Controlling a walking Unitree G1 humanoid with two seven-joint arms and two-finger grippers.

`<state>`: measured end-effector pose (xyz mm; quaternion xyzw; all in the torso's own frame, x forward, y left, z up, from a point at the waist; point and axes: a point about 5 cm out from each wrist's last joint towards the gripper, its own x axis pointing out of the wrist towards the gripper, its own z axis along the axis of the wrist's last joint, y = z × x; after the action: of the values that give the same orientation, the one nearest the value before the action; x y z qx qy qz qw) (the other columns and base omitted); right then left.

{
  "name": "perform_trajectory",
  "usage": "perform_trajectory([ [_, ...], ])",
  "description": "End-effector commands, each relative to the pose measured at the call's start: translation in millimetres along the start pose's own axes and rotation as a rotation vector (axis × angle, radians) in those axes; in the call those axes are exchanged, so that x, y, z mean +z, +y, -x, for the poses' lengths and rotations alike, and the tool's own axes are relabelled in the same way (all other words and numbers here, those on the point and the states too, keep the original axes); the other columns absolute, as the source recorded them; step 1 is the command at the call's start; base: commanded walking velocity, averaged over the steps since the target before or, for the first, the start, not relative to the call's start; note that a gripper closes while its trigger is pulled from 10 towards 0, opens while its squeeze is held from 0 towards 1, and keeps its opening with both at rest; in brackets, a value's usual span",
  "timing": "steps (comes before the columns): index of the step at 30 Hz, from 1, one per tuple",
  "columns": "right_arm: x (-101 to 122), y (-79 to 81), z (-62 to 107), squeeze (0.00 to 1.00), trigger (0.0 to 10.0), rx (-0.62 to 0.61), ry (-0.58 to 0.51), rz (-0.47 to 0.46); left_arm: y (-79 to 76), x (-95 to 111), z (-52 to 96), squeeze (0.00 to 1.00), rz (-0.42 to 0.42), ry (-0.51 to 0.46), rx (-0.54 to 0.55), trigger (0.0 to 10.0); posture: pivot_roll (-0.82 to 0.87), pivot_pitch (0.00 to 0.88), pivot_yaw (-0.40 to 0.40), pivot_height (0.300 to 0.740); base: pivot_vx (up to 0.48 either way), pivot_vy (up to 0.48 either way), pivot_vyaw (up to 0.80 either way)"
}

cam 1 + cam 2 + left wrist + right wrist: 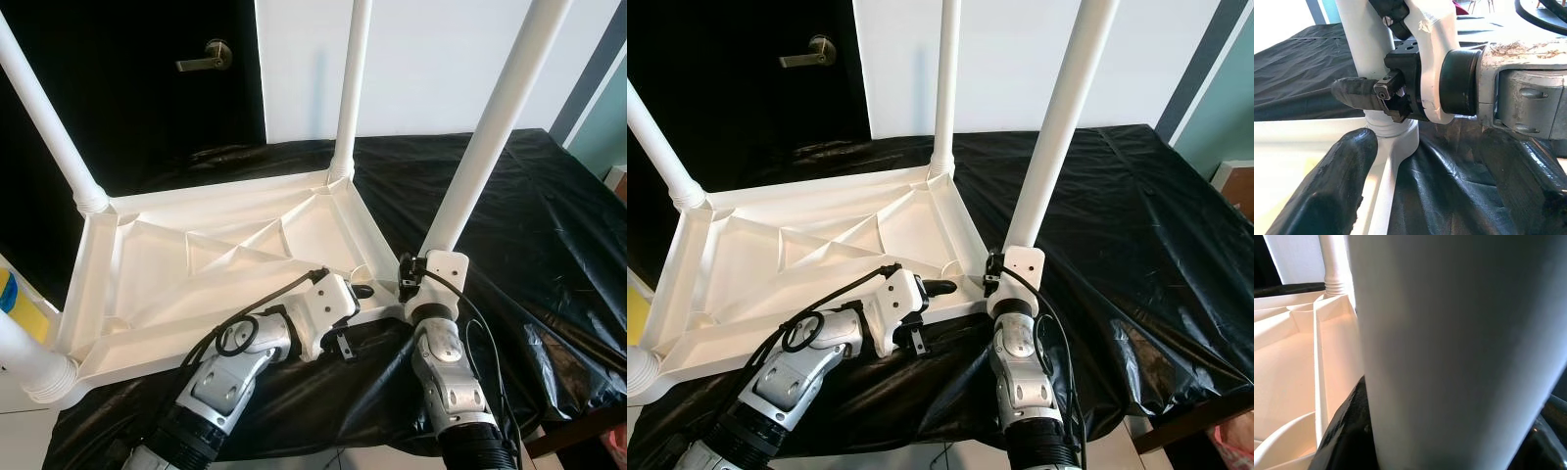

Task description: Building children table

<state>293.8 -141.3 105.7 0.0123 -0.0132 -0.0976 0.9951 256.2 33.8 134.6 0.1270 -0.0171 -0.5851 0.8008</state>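
Right gripper [1383, 93] clamped on the fourth leg [495, 127] at its base in the upturned tabletop's [196, 259] corner socket, three legs already seated beyond; left gripper [939, 288] released alongside; seating probably unfinished.

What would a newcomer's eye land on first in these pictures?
The white table top lying upside down on the black sheet, its white legs pointing up. At the near right corner, the right gripper is clamped around the base of one leg. The left gripper hovers open beside that same corner, above the table's near edge.
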Motion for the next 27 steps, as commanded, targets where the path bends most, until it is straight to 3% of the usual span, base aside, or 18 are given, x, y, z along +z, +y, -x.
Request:
perform_trajectory([
  [1, -15, -4.8, 3.2, 0.19, 10.0, -0.026, 0.074, 0.013, 1.6, 0, -0.1, 0.0, -0.01, 0.01, 0.01, 10.0, -0.03, 0.0, -0.015, 0.74, 0.0, 0.0, 0.0],
  [2, -13, -3.4, 3.1, 1.0, 10.0, 0.003, 0.058, -0.001, 2.2, 1, -0.7, 0.0, -0.013, 0.01, 0.011, 10.0, -0.03, 0.0, -0.017, 0.74, 0.0, 0.0, 0.0],
  [8, -10, -2.0, 3.8, 1.0, 10.0, 0.061, 0.036, -0.033, 2.9, 1, -1.6, 0.0, -0.016, 0.008, 0.013, 10.0, -0.03, 0.0, -0.019, 0.74, 0.0, 0.0, 0.0],
  [13, 0, -25.4, 8.9, 1.0, 10.0, 0.219, -0.048, -0.016, 6.3, 1, -2.6, 0.0, -0.022, 0.003, 0.025, 10.0, -0.04, 0.0, -0.019, 0.74, 0.0, 0.0, 0.0],
  [19, 0, -33.6, 11.3, 1.0, 10.0, 0.291, -0.047, -0.015, 8.1, 2, -1.8, 0.0, -0.024, 0.004, 0.027, 10.0, -0.05, 0.0, -0.012, 0.74, 0.0, 0.0, 0.0],
  [20, 1, -38.1, 12.4, 0.0, 10.0, 0.354, -0.06, 0.014, 8.8, 2, -1.1, 0.0, -0.026, 0.006, 0.022, 10.0, -0.06, 0.0, -0.004, 0.74, 0.0, 0.0, 0.0],
  [27, 6, -46.9, 14.0, 0.0, 10.0, 0.56, -0.066, 0.061, 9.9, 0, 1.8, 0.0, -0.039, 0.022, 0.002, 10.0, -0.05, 0.0, 0.008, 0.74, 0.0, 0.0, 0.0],
])
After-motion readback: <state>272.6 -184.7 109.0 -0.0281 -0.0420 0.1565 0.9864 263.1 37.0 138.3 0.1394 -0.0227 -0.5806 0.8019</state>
